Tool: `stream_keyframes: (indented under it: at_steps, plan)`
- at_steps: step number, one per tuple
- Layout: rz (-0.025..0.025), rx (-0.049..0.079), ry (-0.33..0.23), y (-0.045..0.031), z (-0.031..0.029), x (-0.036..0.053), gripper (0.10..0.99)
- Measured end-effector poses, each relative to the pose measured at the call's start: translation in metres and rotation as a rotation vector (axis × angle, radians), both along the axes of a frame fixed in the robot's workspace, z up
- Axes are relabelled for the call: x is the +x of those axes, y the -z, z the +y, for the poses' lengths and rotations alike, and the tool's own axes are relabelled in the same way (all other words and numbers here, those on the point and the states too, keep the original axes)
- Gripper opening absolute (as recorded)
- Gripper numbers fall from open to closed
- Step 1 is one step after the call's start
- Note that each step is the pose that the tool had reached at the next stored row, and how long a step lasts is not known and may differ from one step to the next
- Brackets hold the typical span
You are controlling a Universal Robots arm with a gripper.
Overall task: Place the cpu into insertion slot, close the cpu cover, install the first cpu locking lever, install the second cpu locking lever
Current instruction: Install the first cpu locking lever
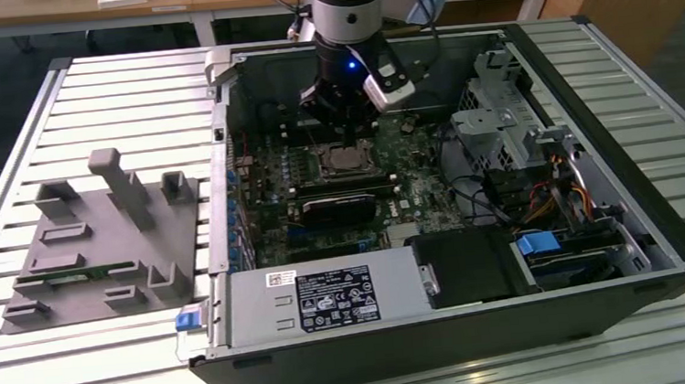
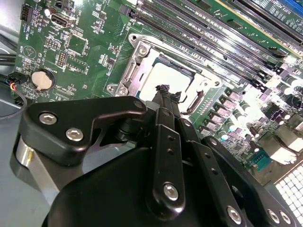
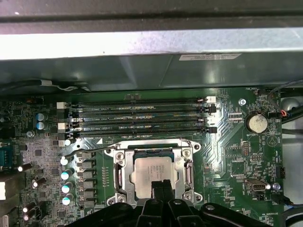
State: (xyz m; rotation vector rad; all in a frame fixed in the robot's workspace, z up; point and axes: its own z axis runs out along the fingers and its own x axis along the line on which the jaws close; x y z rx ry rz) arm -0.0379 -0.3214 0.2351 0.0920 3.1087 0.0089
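Your claw (image 3: 161, 186) is sitting pinched shut with nothing in it, tips hanging right over the near edge of the cpu (image 3: 151, 171), though I can't tell if they're actually touching. That chip is already lying flat in the insertion slot (image 3: 154, 152), and the cpu cover (image 3: 122, 171) is looking folded down around it, window framing the silver top. So I'm reading this as you working the cover-closing step, with placing done. One thin wire lever (image 3: 90, 150) is running along the socket's far side and I can't tell whether it's hooked. My guess is this step is asking for a straight, gentle push on the metal frame, not on the chip. Past the socket the memory slots (image 3: 137, 118) are lining up, then the case wall (image 3: 142, 71) carrying a white label (image 3: 209, 56). Another sticker (image 1: 333, 300) is showing on the power supply (image 1: 253, 300) in the exterior view. Print on both is too small for me to make out
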Motion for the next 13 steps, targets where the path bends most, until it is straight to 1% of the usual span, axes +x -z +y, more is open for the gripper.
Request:
stream_keyframes:
  at_steps: [3, 5, 13]
  plan:
    - [0.0, 0.0, 0.0, 0.0, 0.0, -0.0026, 0.102]
    - [-0.0001, 0.0, 0.0, 0.0, 0.0, -0.006, 0.102]
    - [-0.0022, 0.0, 0.0, 0.0, 0.0, -0.0259, 0.102]
